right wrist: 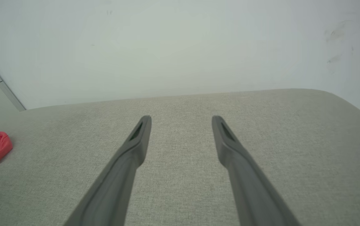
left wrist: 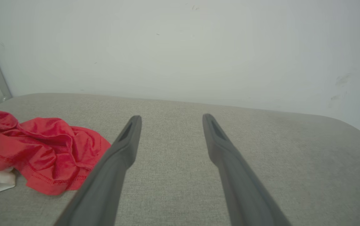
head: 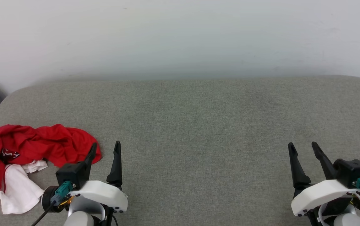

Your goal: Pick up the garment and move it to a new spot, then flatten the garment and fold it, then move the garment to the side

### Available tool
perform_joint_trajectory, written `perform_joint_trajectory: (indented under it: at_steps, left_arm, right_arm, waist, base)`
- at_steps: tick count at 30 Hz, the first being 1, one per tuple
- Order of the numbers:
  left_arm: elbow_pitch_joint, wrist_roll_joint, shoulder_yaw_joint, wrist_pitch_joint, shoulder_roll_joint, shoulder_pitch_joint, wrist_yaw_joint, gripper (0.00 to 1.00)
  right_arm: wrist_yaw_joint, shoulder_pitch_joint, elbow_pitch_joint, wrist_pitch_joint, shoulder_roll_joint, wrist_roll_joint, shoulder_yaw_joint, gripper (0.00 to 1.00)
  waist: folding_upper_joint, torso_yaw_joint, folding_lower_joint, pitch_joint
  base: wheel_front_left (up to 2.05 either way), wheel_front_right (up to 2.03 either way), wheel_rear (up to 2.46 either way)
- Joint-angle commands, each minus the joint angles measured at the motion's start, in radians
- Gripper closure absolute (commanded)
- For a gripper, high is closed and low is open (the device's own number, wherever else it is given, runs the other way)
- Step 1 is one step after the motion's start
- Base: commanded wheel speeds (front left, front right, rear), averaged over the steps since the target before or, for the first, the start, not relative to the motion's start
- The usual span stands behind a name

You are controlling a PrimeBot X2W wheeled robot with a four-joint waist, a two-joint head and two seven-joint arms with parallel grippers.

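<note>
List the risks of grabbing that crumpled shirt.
The garment lies bunched, so the open left gripper may pinch only one layer and drag the rest.
It sits by the left edge of the grey surface; a nudge could push it off.
The right gripper is far away, so helping needs a long reach.

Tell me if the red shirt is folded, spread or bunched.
Bunched. The shirt lies in a crumpled heap on the grey cushion, red folds piled over a twisted white sleeve.
</note>
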Motion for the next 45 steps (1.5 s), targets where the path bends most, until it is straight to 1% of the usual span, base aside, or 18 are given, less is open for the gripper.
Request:
perform_joint_trajectory:
  at_steps: [1, 10, 27, 37, 41, 45]
  left_arm:
    - [-0.001, 0.019, -0.001, -0.008, 0.001, -0.015, 0.004, 0.00]
    - [0.020, 0.067, -0.001, -0.026, -0.008, -0.016, 0.002, 0.00]
    - [0.048, 0.170, -0.011, -0.057, -0.017, -0.017, 0.019, 0.00]
    - [0.062, 0.154, -0.004, -0.056, -0.019, -0.025, 0.012, 0.00]
    - [0.065, 0.146, -0.007, -0.056, -0.021, -0.027, 0.011, 0.00]
    - [0.068, 0.133, -0.012, -0.056, -0.024, -0.031, 0.018, 0.00]
  right_arm:
    - [0.000, -0.006, -0.008, -0.008, 0.002, -0.021, 0.000, 0.00]
    - [0.000, -0.012, -0.004, -0.018, 0.002, -0.060, -0.014, 0.00]
    - [0.000, -0.027, 0.017, -0.047, 0.003, -0.150, -0.032, 0.00]
    - [0.000, -0.027, 0.033, -0.057, 0.003, -0.128, -0.037, 0.00]
    - [0.000, -0.022, 0.036, -0.063, 0.003, -0.124, -0.035, 0.00]
    - [0.000, -0.020, 0.036, -0.067, 0.003, -0.121, -0.028, 0.00]
  waist:
    - [0.0000, 0.000, -0.0001, 0.000]
    - [0.0000, 0.004, -0.0001, -0.001]
    - [0.0000, 0.014, -0.0001, -0.002]
    - [0.0000, 0.028, -0.0001, -0.004]
    - [0.0000, 0.050, -0.0001, -0.006]
    - [0.0000, 0.091, -0.0001, -0.006]
  base:
    - [0.00, 0.00, 0.00]
    - [0.00, 0.00, 0.00]
    - [0.00, 0.00, 0.00]
    - [0.00, 0.00, 0.00]
    - [0.00, 0.00, 0.00]
    - [0.00, 0.00, 0.00]
